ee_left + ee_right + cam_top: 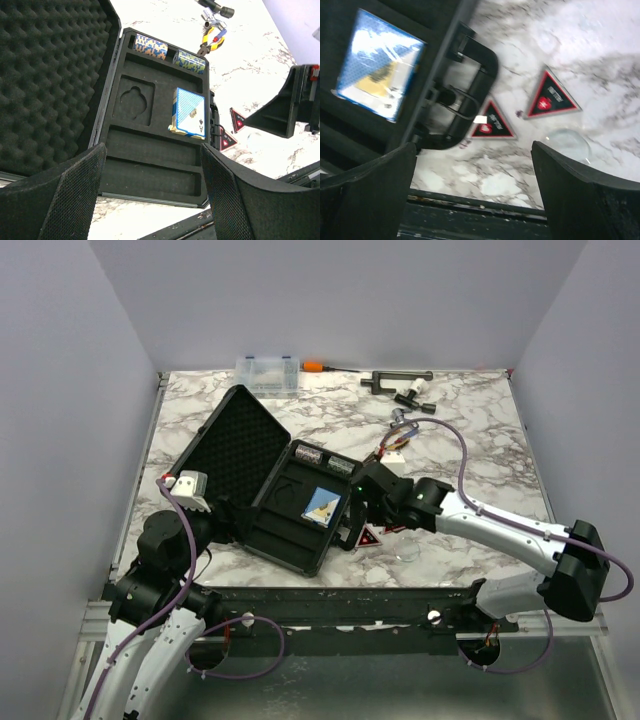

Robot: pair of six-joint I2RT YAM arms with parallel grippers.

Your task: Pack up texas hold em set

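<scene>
The black briefcase lies open, its foam lid (235, 440) (45, 75) to the left and its moulded tray (290, 530) (150, 170) to the right. A blue-faced card deck (322, 505) (188, 112) (377, 72) rests in the tray. Two rows of chips (150, 47) fill the far slots. On the marble beside the handle (470, 85) lie two red-black triangles (227, 141) (492, 122) and a clear disc (567, 145). My left gripper (152, 165) hangs open over the tray's near edge. Over the table next to the handle, my right gripper (355, 518) (472, 150) is open and empty.
A clear compartment box (267, 373), an orange-handled screwdriver (320, 367) and a black T-shaped tool (395, 380) lie along the back. Pliers (400, 440) (212, 40) sit off the tray's far right corner. The table's front edge (470, 205) runs just below my right fingers.
</scene>
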